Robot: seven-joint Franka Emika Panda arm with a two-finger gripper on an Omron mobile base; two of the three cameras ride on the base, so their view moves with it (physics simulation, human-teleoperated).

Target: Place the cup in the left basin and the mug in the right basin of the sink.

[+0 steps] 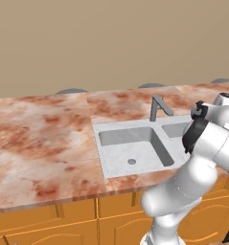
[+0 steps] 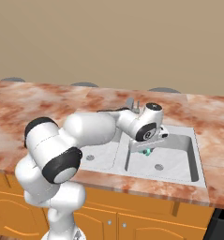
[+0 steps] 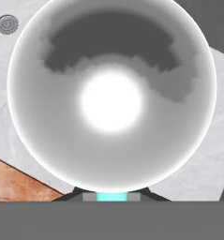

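Note:
The teal mug (image 2: 146,152) hangs just under my hand over the right basin (image 2: 179,161), and my gripper (image 2: 144,149) is shut on it. In the hand view the mug's white inside (image 3: 111,103) faces the camera, with its teal handle pinched in the gripper (image 3: 111,196). Behind the mug lie the grey basin floor and its drain (image 3: 7,24). The left basin (image 1: 130,148) holds nothing but its drain hole (image 1: 131,161). The cup is out of view. My arm hides most of the right basin (image 1: 176,129) in the left base view.
The grey faucet (image 1: 156,107) stands behind the divider of the sink (image 2: 200,180). Marble counter (image 1: 39,139) stretches wide to the left of the sink, with orange cabinets (image 1: 49,225) below. A corner of counter (image 3: 15,180) shows by the mug in the hand view.

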